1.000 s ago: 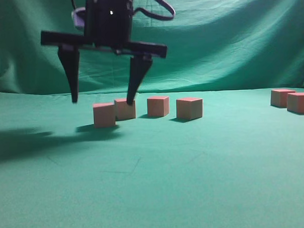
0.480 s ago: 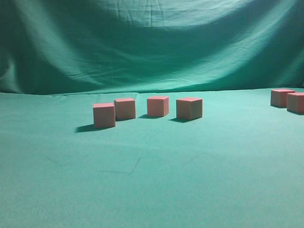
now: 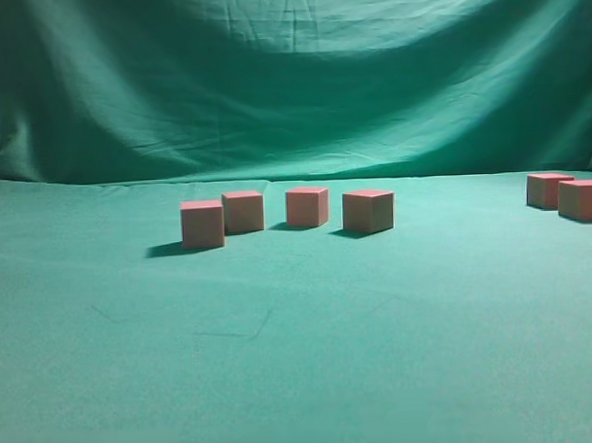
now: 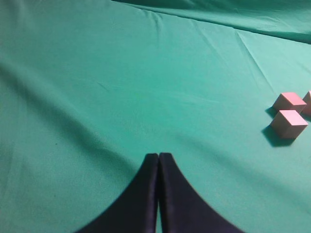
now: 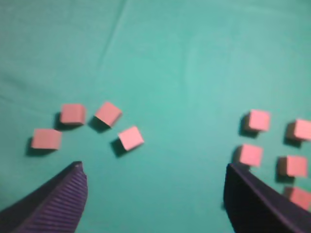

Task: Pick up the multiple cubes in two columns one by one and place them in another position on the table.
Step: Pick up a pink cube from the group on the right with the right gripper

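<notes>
Right gripper (image 5: 153, 194): jaws wide apart, empty, above table (image 5: 184, 58) | Left gripper (image 4: 158, 160): jaws together, empty | Cubes: four (image 5: 131, 138) left of right gripper, five (image 5: 250, 155) right, all on table | Backdrop (image 3: 291, 76): draped green cloth behind table

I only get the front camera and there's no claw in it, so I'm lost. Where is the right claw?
Observer: The right claw hangs above the table, jaws wide open, holding nothing.
Child: What's under it?
Observer: On one side four cubes sit loosely together; on the other, five cubes stand in two columns.
Child: And the left claw?
Observer: The left claw is shut and empty, over a bare stretch of table.
</notes>
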{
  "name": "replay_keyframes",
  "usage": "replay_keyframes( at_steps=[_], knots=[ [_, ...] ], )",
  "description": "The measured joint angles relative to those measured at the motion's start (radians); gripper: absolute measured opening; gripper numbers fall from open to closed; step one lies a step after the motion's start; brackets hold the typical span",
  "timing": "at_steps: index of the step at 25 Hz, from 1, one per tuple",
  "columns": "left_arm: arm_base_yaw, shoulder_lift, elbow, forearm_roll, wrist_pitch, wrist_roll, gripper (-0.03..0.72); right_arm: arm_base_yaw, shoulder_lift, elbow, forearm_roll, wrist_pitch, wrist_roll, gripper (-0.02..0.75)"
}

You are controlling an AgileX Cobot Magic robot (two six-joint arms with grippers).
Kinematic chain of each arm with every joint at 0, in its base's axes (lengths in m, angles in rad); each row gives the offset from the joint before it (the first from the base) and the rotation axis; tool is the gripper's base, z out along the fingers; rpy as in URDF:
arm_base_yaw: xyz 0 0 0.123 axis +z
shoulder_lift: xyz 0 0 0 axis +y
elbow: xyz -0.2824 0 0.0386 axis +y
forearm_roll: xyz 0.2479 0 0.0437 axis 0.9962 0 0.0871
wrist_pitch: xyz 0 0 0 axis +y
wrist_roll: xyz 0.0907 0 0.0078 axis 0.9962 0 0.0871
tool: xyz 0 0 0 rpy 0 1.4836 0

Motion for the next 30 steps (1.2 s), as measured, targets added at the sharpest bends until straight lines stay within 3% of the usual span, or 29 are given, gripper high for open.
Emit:
replay_keyframes(
  at_steps=[8, 14, 18, 30],
  knots=[
    [0.000, 0.000, 0.000, 0.000, 0.000, 0.000, 0.000, -0.272, -0.148, 0.456, -0.006, -0.014, 0.017, 0.531],
    [0.000, 0.000, 0.000, 0.000, 0.000, 0.000, 0.000, -0.407, -0.144, 0.721, 0.029, -0.252, 0.023, 0.531],
    [0.000, 0.000, 0.000, 0.000, 0.000, 0.000, 0.000, -0.425, -0.088, 0.805, 0.061, -0.395, 0.027, 0.531],
    [0.000, 0.000, 0.000, 0.000, 0.000, 0.000, 0.000, -0.425, 0.102, 0.807, 0.079, -0.661, 0.029, 0.531]
  ],
)
